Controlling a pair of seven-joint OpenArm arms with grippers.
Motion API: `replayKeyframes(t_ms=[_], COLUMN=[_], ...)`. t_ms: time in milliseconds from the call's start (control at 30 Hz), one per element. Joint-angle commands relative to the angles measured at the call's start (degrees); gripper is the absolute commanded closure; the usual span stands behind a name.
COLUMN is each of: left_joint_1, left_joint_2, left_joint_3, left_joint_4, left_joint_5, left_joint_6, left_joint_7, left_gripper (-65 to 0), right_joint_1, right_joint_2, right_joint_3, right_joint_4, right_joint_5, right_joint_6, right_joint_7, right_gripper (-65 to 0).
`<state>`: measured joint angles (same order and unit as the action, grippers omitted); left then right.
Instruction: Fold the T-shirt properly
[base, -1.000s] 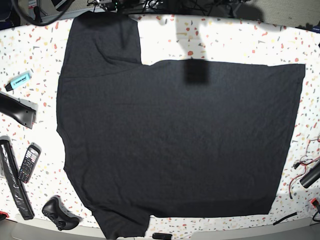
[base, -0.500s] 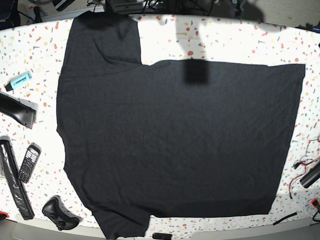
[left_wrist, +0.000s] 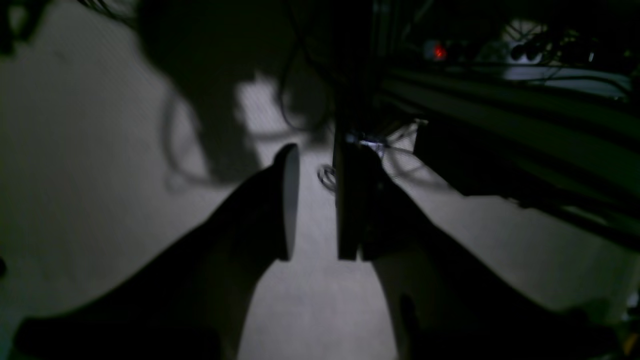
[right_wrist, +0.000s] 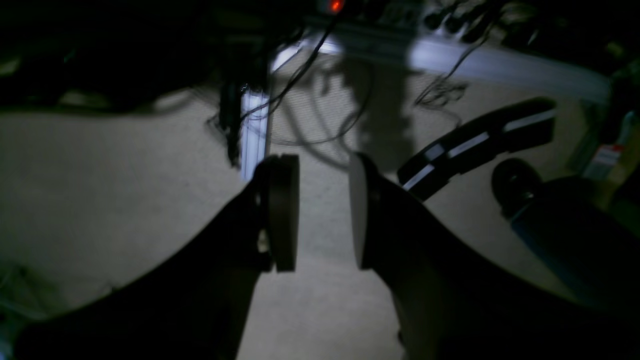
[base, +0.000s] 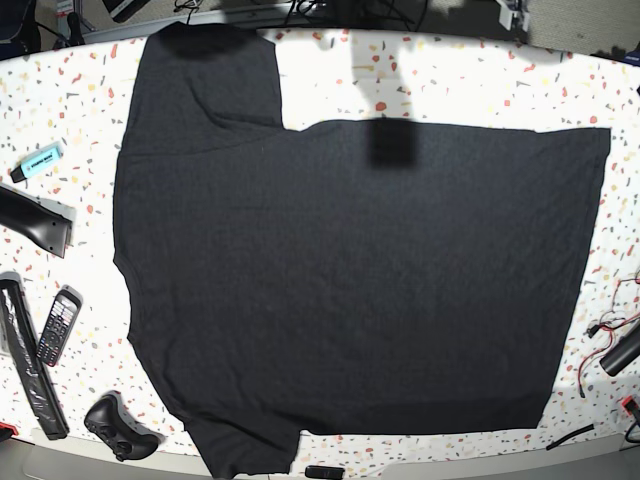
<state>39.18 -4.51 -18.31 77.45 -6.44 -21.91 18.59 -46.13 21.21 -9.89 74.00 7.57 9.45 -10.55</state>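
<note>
The black T-shirt (base: 350, 280) lies spread flat, plain side up, across most of the speckled white table (base: 450, 80). One sleeve points to the far left corner and the other to the near edge. Only the tip of one gripper shows in the base view. In the left wrist view my left gripper (left_wrist: 315, 205) hangs over a dim grey floor, its jaws a little apart and empty. In the right wrist view my right gripper (right_wrist: 322, 215) does the same, jaws apart and empty. The shirt shows in neither wrist view.
Left of the shirt lie a blue highlighter (base: 37, 161), a black handle (base: 35, 222), a phone (base: 58, 326), a long black bar (base: 25, 360) and a game controller (base: 120, 427). Red and black cables (base: 610, 330) lie at the right edge.
Dark arm parts and cables along the far edge of the base view have partly drawn out of sight. The T-shirt has not moved.
</note>
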Motion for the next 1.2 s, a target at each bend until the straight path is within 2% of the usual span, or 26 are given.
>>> replayKeyframes(t_ms=[0, 233, 400, 500, 700, 800, 867, 933, 1000, 1067, 1100, 1167], left_joint_1=[1.70, 7.58, 9.44, 9.51, 9.51, 9.49, 9.33, 9.20, 9.14, 8.68, 8.39, 7.34], left_joint_2=[-1.03, -6.25, -10.27, -12.35, -16.11, -17.99, -19.37, -21.20, -23.58, -25.94, -26.82, -28.28], left_joint_3=[-0.28, -0.28, -0.28, -0.28, -0.28, -0.28, -0.28, -0.28, -0.26, -0.26, -0.26, -0.26], left_joint_4=[2.49, 11.96, 16.81, 19.50, 26.38, 30.58, 33.11, 34.99, 35.93, 35.89, 35.89, 35.89], left_joint_5=[-0.11, -1.60, -1.27, -0.11, 6.32, 9.46, 11.10, 12.44, 13.16, 13.09, 13.16, 14.60], left_joint_6=[-0.42, -0.39, -0.39, -0.35, -0.39, -0.35, -0.39, -0.44, -0.79, -1.77, -1.95, -1.97], left_joint_7=[-0.15, 2.08, 4.44, 5.25, 5.38, 5.29, 4.39, 2.38, 1.01, 0.85, 0.85, 0.04], left_gripper=[-12.5, -12.4, -12.4, -12.4, -12.4, -12.4, -12.4, -12.5, -13.2, -16.9, -19.0, -22.3], right_joint_1=[-2.12, -13.07, -17.33, -18.78, -18.97, -18.97, -18.95, -18.78, -18.45, -18.49, -18.43, -18.16], right_joint_2=[1.51, 8.07, 12.41, 14.62, 16.52, 17.64, 18.80, 19.91, 20.81, 21.70, 21.94, 22.16], right_joint_3=[0.11, 0.13, 0.13, 0.13, 0.17, 0.17, 0.17, 0.20, 0.85, 2.73, 4.04, 6.97], right_joint_4=[2.75, 17.68, 28.24, 33.77, 41.77, 44.78, 46.71, 48.57, 50.05, 51.43, 51.89, 52.78], right_joint_5=[0.52, -0.09, -5.29, -8.72, -13.66, -13.64, -14.34, -17.81, -21.11, -22.21, -22.18, -22.18], right_joint_6=[0.04, 0.11, 0.31, 0.20, 0.15, 0.15, 0.15, 0.11, -0.52, -4.72, -5.70, -5.86], right_joint_7=[-0.11, -1.97, -11.65, -12.48, -16.00, -16.72, -16.70, -16.74, -16.96, -17.22, -18.08, -18.05], right_gripper=[-17.0, -17.0, -16.9, -16.9, -16.9, -16.9, -16.9, -16.9, -16.9, -16.9, -16.9, -16.9])
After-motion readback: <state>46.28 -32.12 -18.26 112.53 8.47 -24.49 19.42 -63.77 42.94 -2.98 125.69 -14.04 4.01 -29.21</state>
